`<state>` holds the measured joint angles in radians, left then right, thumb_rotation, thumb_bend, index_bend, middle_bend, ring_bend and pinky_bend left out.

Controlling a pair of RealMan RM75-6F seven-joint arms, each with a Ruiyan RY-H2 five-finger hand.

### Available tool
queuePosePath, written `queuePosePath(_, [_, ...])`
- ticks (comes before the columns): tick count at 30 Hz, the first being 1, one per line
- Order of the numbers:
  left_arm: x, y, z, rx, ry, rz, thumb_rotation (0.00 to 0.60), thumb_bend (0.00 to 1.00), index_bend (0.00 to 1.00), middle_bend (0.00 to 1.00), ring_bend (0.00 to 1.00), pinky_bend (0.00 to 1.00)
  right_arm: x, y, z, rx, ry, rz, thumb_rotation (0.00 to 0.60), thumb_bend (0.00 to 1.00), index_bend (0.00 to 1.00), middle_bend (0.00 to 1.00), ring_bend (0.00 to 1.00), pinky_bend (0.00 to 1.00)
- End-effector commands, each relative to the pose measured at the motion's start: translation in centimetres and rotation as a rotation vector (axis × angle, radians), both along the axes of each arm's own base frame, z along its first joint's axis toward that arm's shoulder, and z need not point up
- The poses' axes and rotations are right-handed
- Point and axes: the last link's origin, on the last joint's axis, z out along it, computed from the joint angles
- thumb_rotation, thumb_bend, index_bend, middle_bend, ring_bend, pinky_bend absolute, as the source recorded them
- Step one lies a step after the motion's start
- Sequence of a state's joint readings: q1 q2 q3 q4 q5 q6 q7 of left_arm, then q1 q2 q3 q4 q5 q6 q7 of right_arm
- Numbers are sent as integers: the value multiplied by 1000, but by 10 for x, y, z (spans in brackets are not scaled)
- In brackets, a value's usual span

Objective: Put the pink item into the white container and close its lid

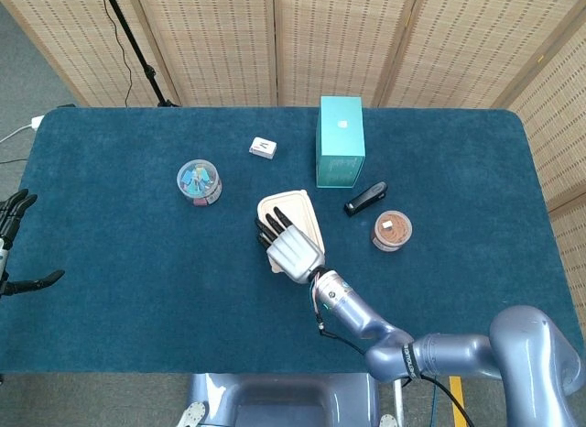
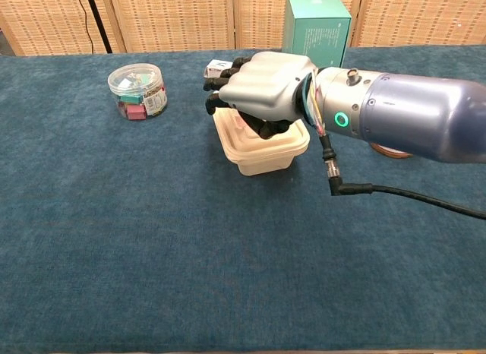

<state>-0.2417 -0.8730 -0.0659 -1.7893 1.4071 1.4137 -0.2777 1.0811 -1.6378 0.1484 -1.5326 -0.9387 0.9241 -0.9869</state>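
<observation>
The white container [image 2: 262,149] sits mid-worktop [image 2: 152,240] with its lid down, the pink item hidden, presumably inside, while the right hand [image 2: 262,92] lies palm-down on the lid, fingers curled and gripping nothing, likely pressing it shut; the left hand [image 1: 11,239] idles open at the edge.

On the blue table cloth [image 1: 137,262] we see a clear tub of coloured clips [image 1: 199,181], a small white box [image 1: 264,148], an upright teal carton [image 1: 340,141], a black stapler [image 1: 365,197] and a brown-filled jar [image 1: 392,231] just beside it.
</observation>
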Motion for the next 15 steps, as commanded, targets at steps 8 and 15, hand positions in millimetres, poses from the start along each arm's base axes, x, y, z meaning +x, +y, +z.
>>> queuePosePath(8, [0, 1, -1, -5, 2, 2, 600, 0, 0, 0, 0, 0, -16, 0, 12, -21, 24, -4, 600, 1000, 139, 0, 0, 0])
queuePosePath(15, [0, 3, -1, -4, 2, 15, 600, 0, 0, 0, 0, 0, -26, 4, 22, -31, 39, 15, 600, 1000, 134, 0, 0, 0])
